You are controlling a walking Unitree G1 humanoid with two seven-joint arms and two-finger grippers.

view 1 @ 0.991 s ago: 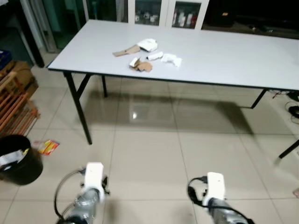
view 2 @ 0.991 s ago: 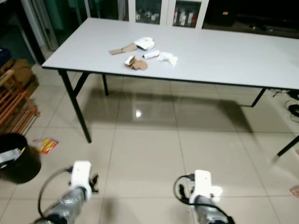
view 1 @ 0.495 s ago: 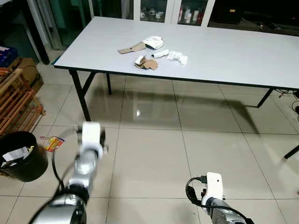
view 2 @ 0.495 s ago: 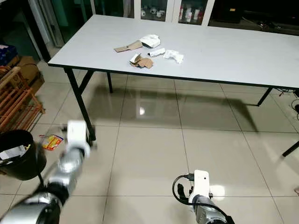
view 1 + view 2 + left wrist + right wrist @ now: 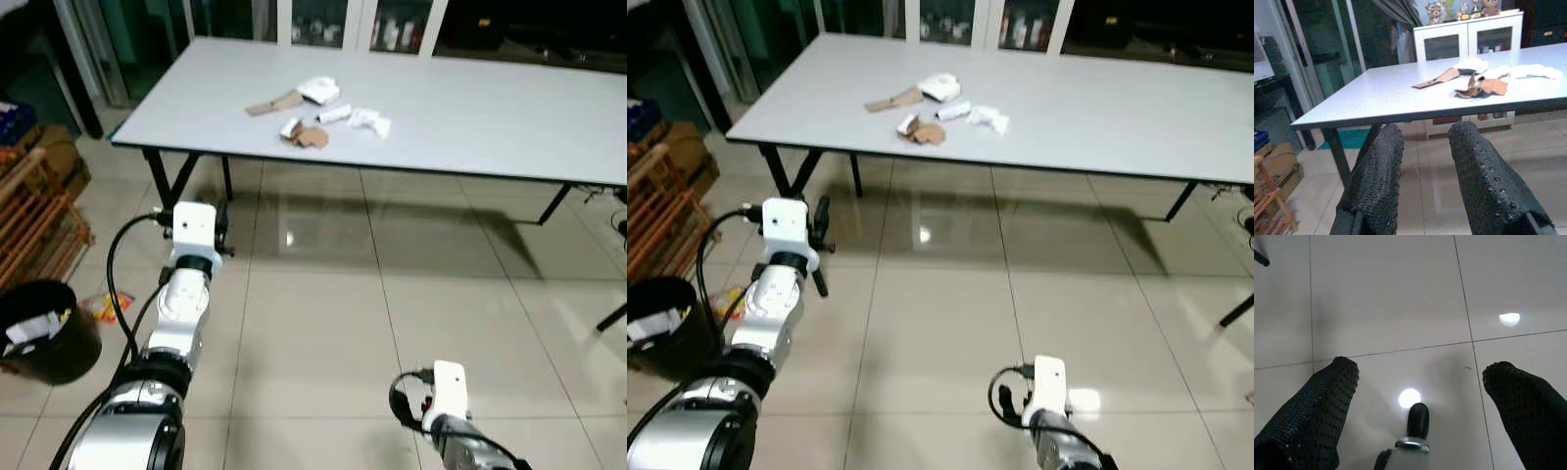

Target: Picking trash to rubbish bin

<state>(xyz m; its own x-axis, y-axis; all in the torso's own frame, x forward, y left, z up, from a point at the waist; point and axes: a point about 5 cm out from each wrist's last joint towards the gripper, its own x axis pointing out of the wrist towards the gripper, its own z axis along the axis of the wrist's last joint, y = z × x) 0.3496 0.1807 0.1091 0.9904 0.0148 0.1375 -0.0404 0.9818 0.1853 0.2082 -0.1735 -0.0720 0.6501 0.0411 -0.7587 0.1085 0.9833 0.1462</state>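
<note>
Bottom of frame, right arm: the right gripper (image 5: 1415, 396) hangs low over pale floor tiles (image 5: 1386, 293), fingers spread wide and empty. It sits at the lower edge of the head views much as it did a second ago.

Left side, mid-frame, left arm: the left gripper (image 5: 217, 223) is raised and stretched forward. A second ago its wrist sat at the bottom edge; half a second ago it was partway up. Its fingers (image 5: 1376, 181) stand a little apart with nothing between them, aimed at the table edge.

Lower left, bin: the black rubbish bin (image 5: 49, 338) stands on the floor with white scraps inside, beside a wooden rack (image 5: 34, 220). A coloured wrapper (image 5: 103, 305) lies on the tiles just beside it.

Upper middle, table: the white table (image 5: 470, 117) carries the trash pile (image 5: 318, 113) of brown cardboard pieces and crumpled white paper, well apart from both grippers.

What the change means: lifting the left arm looks like the start of a reach for the table trash. Nothing is picked up yet, so the task is at an early stage.

Camera: the whole scene has shifted slightly between frames. The table sat lower a second ago, so the head moved, not the trash.
</note>
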